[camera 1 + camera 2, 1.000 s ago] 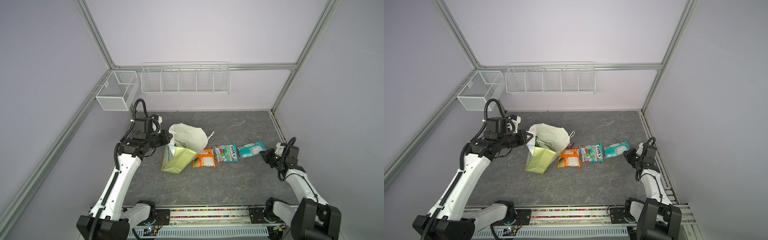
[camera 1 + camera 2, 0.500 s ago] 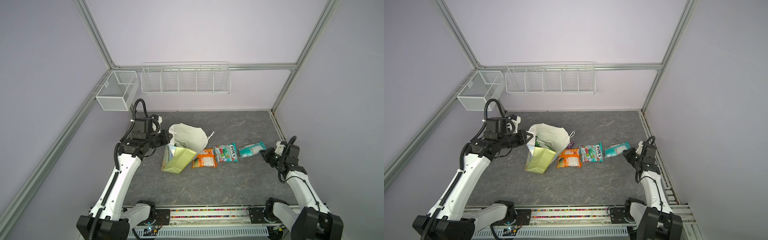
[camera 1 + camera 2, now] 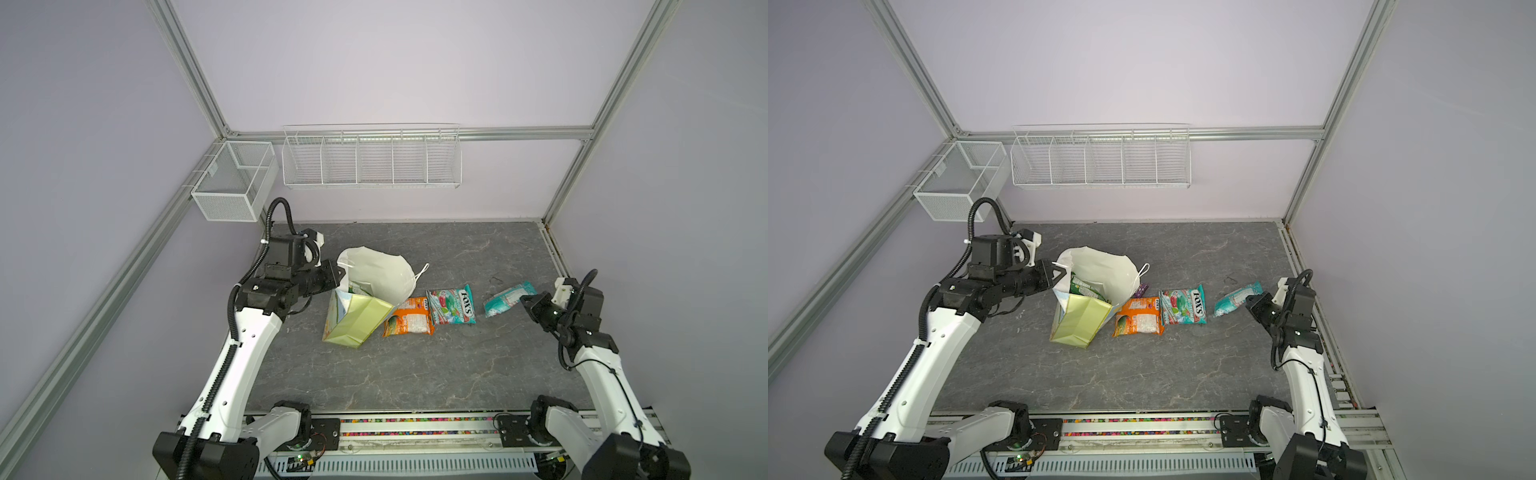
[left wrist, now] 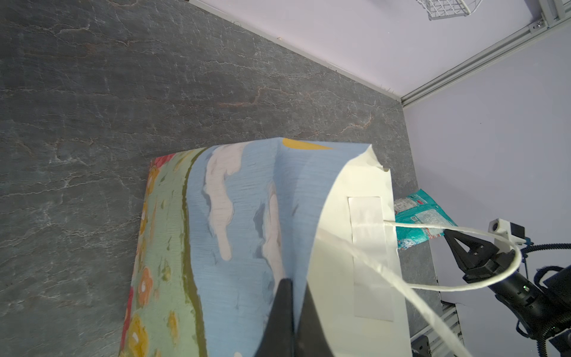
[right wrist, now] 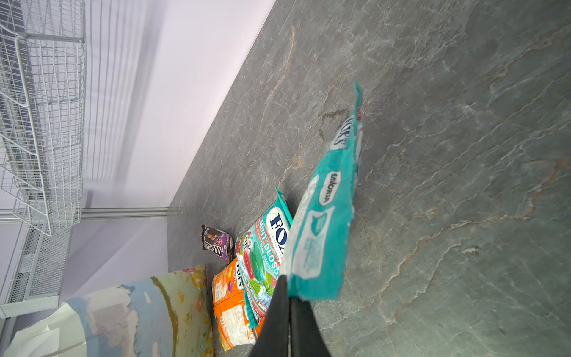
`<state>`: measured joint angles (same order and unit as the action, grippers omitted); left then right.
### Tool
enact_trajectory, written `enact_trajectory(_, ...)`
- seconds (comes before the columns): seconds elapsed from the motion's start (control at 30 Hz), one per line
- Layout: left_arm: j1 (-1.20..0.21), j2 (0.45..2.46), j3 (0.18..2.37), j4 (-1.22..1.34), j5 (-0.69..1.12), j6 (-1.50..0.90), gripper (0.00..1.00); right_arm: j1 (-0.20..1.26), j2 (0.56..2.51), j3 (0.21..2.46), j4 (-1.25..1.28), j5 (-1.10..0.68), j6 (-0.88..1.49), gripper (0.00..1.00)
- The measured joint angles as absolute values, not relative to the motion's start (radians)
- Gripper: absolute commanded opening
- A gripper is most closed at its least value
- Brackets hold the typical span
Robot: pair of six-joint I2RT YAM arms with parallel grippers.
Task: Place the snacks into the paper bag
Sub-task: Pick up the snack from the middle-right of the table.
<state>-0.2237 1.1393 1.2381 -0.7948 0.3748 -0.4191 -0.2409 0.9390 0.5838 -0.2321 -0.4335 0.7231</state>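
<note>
The paper bag [image 3: 359, 318] stands tilted open at mid-table, its flower and sky print facing the left wrist view [image 4: 241, 216]. My left gripper [image 3: 341, 272] [image 4: 295, 282] is shut on its rim. A green packet [image 3: 1084, 286] shows inside. My right gripper [image 3: 524, 300] [image 5: 287, 278] is shut on the edge of a teal pouch [image 3: 505, 298] [image 5: 324, 216] at the right. Right of the bag lie an orange pouch [image 3: 409, 322], a teal-red FOX'S pouch [image 3: 451, 307] and a small brown-purple M&M's pack [image 5: 216, 242].
A long white wire basket [image 3: 370, 160] hangs on the back wall and a smaller one [image 3: 232, 187] on the left frame. The table's right edge rail [image 3: 555, 257] runs close behind my right arm. A white cord handle [image 4: 432, 287] loops out from the bag.
The right arm has shifted slightly, raising the teal pouch by its held edge and tilting it. The left arm and the bag have not moved.
</note>
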Motion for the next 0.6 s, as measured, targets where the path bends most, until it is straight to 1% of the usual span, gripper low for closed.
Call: enact_trajectory(0.6,-0.224,1.122,1.238,-0.804,0.375,-0.427,0.00,-0.220,0.884,0.601,-0.267,-0.441,0.705,0.07)
